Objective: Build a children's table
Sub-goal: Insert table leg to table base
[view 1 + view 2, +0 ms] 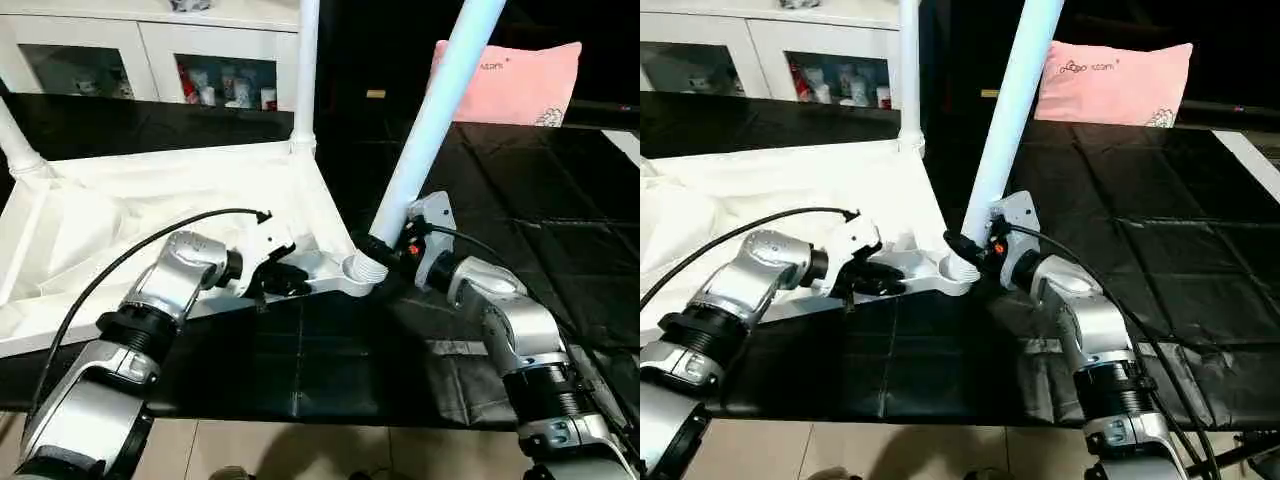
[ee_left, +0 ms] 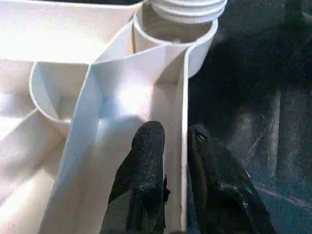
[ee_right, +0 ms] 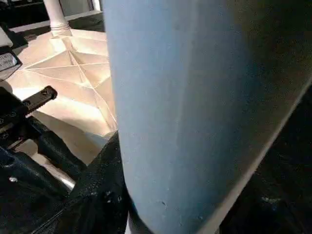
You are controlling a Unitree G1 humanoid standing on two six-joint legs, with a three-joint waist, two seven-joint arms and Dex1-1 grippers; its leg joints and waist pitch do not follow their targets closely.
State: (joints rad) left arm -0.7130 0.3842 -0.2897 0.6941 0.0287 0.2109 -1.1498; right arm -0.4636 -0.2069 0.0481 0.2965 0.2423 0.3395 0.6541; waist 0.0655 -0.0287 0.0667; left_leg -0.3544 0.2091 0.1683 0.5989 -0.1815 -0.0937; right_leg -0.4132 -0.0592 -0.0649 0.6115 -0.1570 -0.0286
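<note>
The white tabletop [image 1: 150, 200] lies underside up on the black table. One white leg [image 1: 306, 70] stands upright in its far corner and another [image 1: 15, 140] at the far left. A third leg [image 1: 440, 100] leans tilted, its threaded end [image 2: 187, 7] just at the near right corner socket [image 1: 363, 270]. My right gripper [image 1: 390, 247] is shut on this leg close to its lower end. My left gripper [image 2: 175, 134] straddles the tabletop's thin rim wall just left of that socket, one finger [image 2: 146, 151] inside with a small gap to the wall, the other outside.
A pink pillow [image 1: 510, 80] lies at the back right of the black table cover [image 1: 520, 180]. A white glass-door cabinet [image 1: 150, 50] stands behind the table. The table's front edge [image 1: 300, 415] runs just below my forearms.
</note>
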